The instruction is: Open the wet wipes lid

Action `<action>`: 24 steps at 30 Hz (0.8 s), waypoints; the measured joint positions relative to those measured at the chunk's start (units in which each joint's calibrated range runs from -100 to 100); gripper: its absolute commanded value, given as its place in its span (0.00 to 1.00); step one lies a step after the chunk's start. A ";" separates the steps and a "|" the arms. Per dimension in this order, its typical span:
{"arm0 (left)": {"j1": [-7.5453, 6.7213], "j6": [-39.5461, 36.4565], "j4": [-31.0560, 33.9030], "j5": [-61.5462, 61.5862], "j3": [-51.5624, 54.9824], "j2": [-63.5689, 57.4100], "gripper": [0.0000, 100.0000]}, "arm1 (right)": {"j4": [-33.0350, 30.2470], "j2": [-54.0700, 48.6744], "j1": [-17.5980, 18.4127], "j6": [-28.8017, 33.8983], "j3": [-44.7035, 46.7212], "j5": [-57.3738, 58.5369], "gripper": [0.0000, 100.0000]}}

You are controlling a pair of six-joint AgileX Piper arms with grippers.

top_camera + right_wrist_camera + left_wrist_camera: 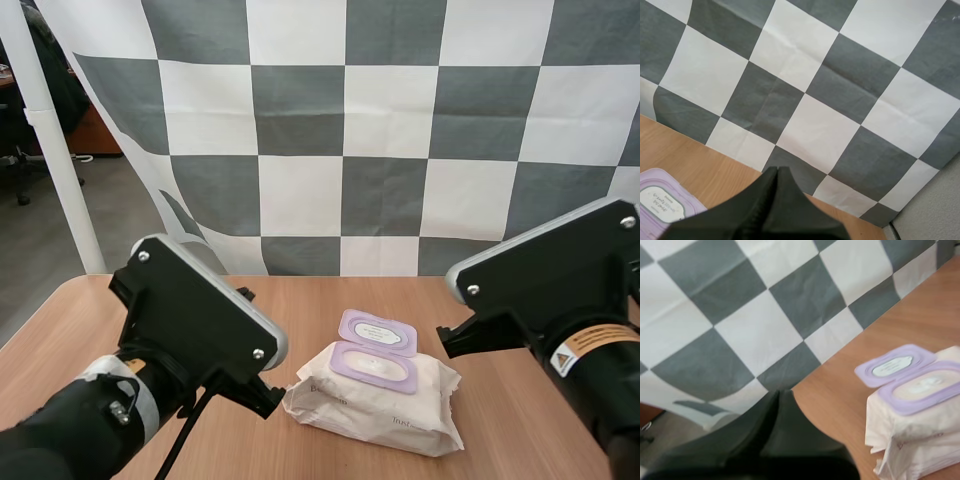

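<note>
1. Lying on the wooden bench [60, 330] between the two tools, the pack of wet wipes [380, 410] sits just beside the left tool [779, 393]. It is a little farther from the right tool [776, 170].
2. From the high view the whole pack can be seen, with one arm's end on each side of it. The fingers are largely hidden there behind the arms' own bulk.
3. The left wrist view gives what the high view hides. The left tool's fingers lie pressed together as one dark wedge with nothing between them. The pack is off to the side of the tip, not touching it. Its end wall, with the folded, creased wrapper, faces this tool.
4. The right wrist view shows the right tool closed in the same way and empty. A corner of the lid [377, 331] lies beside it on the bench side. The lid's pale oval panel carries print too small to read.
5. The pack is soft and cream-white, its wrapper crumpled and faintly printed, and it has a lilac frame [373, 366] on its top face.
6. The lid is lilac, a rounded rectangle, and already flipped open. It folds back from the frame's far edge, away from both arms, leaving the frame's oval middle uncovered.
</note>
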 measured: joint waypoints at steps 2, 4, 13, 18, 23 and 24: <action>0.00 -2.77 3.27 -4.96 4.23 -0.25 0.00 | 0.00 -0.10 -0.74 2.00 3.24 -4.59 0.00; 0.00 -5.89 6.47 -10.38 8.02 -0.92 0.00 | 0.00 -0.10 -1.21 4.53 6.61 -8.50 0.00; 0.00 -19.27 9.25 -33.64 16.43 -5.32 0.00 | 0.00 -0.10 -2.15 6.92 18.23 -19.87 0.00; 0.00 -23.32 9.65 -37.78 16.43 -5.51 0.00 | 0.00 -0.10 -2.25 7.04 19.52 -19.87 0.00; 0.14 -33.86 17.82 -31.75 16.41 -6.17 0.00 | 0.12 -0.10 -3.54 14.22 20.97 -12.60 0.00; 0.14 -36.35 20.33 -29.11 16.43 -6.17 0.00 | 0.41 -0.10 -3.70 15.58 20.97 -11.27 0.00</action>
